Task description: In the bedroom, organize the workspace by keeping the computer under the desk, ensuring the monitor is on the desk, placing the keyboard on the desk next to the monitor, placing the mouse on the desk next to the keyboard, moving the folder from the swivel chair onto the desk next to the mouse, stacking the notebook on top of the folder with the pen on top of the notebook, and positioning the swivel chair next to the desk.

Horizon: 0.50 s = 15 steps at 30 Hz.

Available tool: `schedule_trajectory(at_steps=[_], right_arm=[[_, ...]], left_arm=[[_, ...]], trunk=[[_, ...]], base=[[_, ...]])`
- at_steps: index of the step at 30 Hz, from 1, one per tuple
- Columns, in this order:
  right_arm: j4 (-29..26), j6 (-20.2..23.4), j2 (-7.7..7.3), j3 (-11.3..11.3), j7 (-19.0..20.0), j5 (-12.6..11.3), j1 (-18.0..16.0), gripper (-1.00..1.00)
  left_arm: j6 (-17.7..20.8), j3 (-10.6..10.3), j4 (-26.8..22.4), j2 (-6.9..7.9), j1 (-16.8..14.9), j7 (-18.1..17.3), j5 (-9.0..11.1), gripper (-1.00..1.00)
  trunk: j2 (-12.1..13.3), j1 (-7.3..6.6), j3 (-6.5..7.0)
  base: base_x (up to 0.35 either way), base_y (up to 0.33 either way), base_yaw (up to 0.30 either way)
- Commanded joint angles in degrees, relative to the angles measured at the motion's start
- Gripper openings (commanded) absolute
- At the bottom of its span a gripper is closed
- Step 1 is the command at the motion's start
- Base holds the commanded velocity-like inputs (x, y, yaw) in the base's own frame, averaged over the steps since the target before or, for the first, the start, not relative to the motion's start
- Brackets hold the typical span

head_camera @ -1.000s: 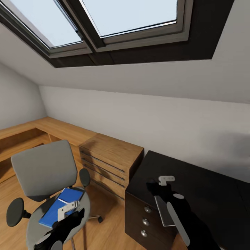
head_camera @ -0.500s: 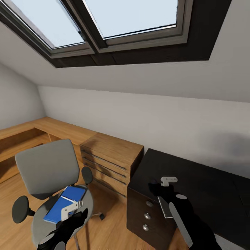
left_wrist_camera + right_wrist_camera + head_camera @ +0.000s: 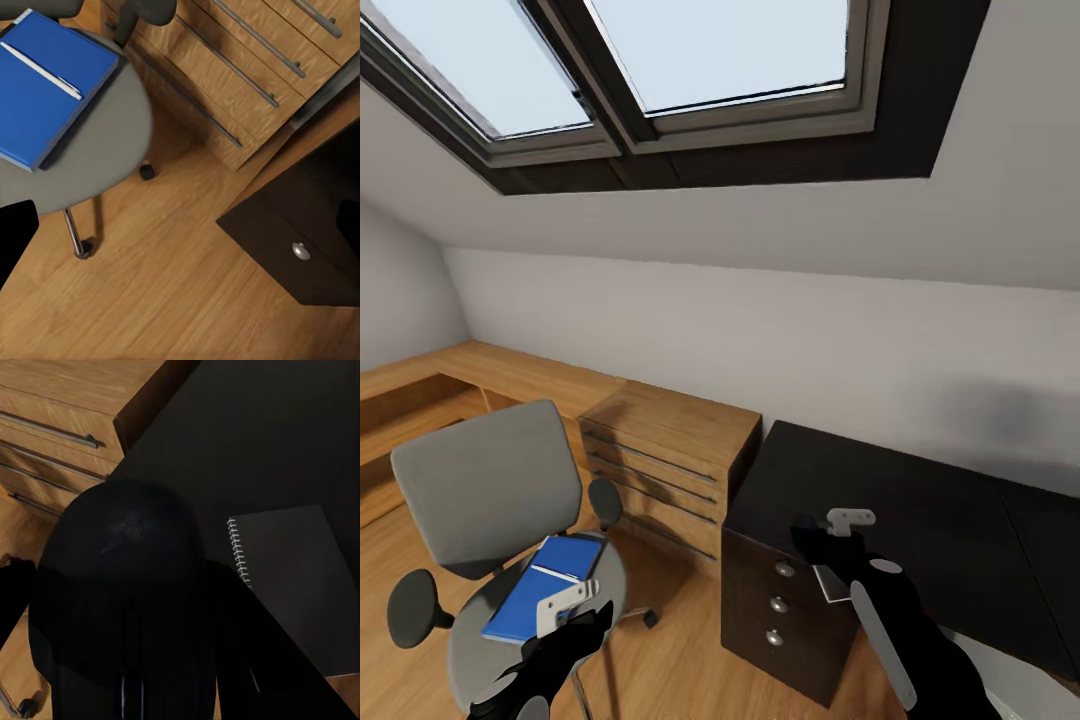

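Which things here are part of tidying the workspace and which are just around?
Part of the job:
folder on the chair seat
pen lying on the folder
chair
notebook on the desk
desk

Just around:
wooden dresser
skylight

A grey notebook (image 3: 296, 585) (spiral-bound along one edge) lies flat on the black counter (image 3: 255, 435), beside a light-wood dresser (image 3: 52, 412) with long bar handles.
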Motion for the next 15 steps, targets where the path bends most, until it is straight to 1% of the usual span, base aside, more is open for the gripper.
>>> schedule_trajectory(at_steps=[1,4,7,12,15], right_arm=[[-0.1,0.2,-0.07,0.2,-0.7,-0.8,0.0,-1.0],[-0.1,0.2,-0.06,0.2,-0.7,-0.8,0.0,-1.0],[0.0,0.2,-0.06,0.1,-0.7,-0.8,0.0,-1.0],[0.0,0.2,-0.06,0.0,-0.7,-0.8,0.0,-1.0],[-0.1,0.2,-0.06,0.0,-0.7,-0.8,0.0,-1.0]], left_arm=[[0.1,0.0,-0.1,0.0,0.0,0.5,0.6,1.0],[0.1,0.0,-0.1,0.0,0.0,0.5,0.6,1.0],[0.1,0.0,-0.1,0.0,0.0,0.5,0.6,1.0],[0.1,0.0,-0.1,0.0,0.0,0.5,0.6,1.0],[0.2,-0.1,0.1,0.0,0.0,0.5,0.7,1.0]], trunk=[[-0.1,0.03,-0.11],[-0.1,0.03,-0.11],[-0.1,0.03,-0.11],[-0.1,0.03,-0.11],[-0.1,0.03,-0.11]], base=[[-0.002,0.002,-0.003],[-0.022,0.034,-0.003],[-0.085,0.203,-0.113],[-0.02,0.285,-0.234],[0.003,0.144,-0.263]])
